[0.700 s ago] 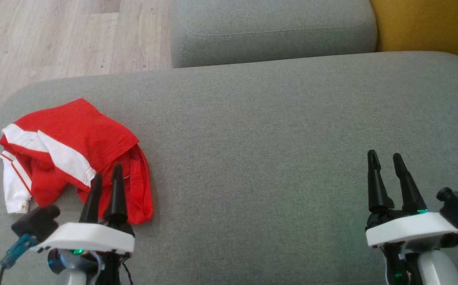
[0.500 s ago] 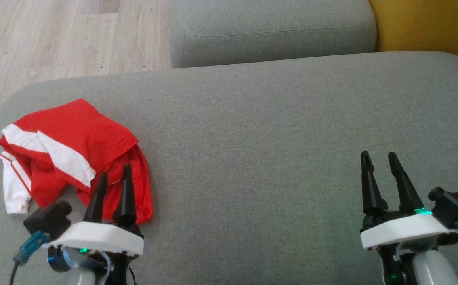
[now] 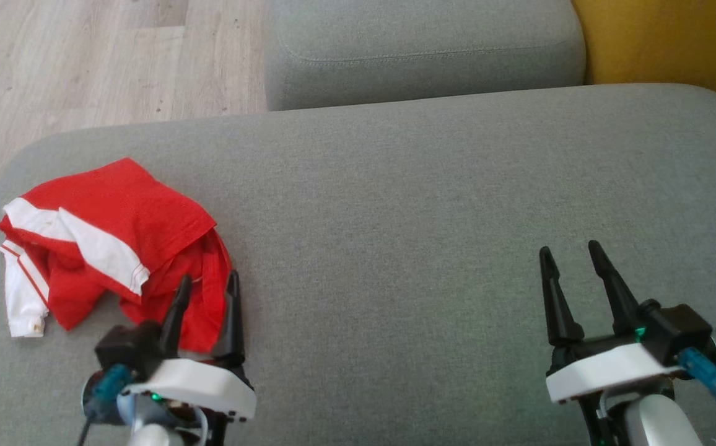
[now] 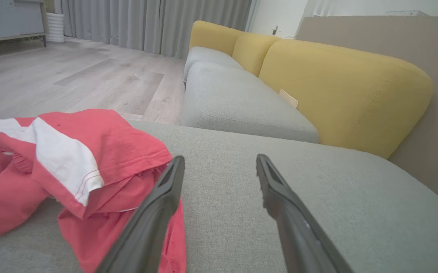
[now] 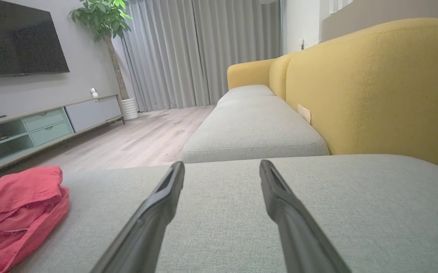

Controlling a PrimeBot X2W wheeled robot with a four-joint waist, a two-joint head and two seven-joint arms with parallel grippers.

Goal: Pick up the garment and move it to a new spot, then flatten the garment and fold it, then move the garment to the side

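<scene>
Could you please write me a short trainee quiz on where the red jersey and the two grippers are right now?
1. True or false: the left gripper is shut on the garment.
2. The garment lies on: A) the wooden floor, B) the grey cushion, C) the yellow backrest.
3. Which is nearer the garment, the left gripper or the right gripper?

Key: 1 false, its fingers stand apart; 2 B; 3 the left gripper.
</scene>
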